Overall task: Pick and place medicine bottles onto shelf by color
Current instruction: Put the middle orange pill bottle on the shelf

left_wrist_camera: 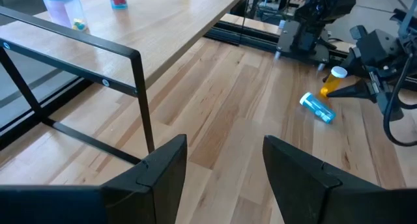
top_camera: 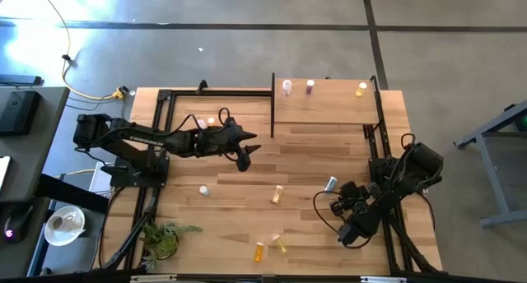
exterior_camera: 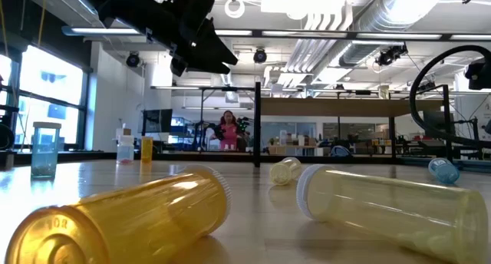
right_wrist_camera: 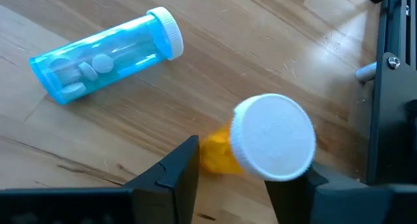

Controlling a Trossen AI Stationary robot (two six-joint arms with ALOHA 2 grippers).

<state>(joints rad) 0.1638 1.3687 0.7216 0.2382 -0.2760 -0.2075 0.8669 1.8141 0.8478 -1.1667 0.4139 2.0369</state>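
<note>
Your shelf [top_camera: 329,102] sits at the table's [top_camera: 247,225] twelve o'clock, three bottles on it. Your left gripper [left_wrist_camera: 221,175] hovers mid-table, fingers apart, empty. Your right gripper [right_wrist_camera: 251,175], at four o'clock, straddles an orange bottle [right_wrist_camera: 270,139]; a blue bottle [right_wrist_camera: 104,55] lies beside.

Wooden bench [top_camera: 313,164] with small bottles [top_camera: 277,194] lying scattered on it, a plant [top_camera: 162,238] at the near left. Light shelf [top_camera: 325,110] far right, three bottles [top_camera: 310,86] standing there.

Blue bottle [right_wrist_camera: 104,58] (white pills inside), orange bottle [right_wrist_camera: 218,154] white-capped, striped wooden tabletop [top_camera: 305,160]
</note>
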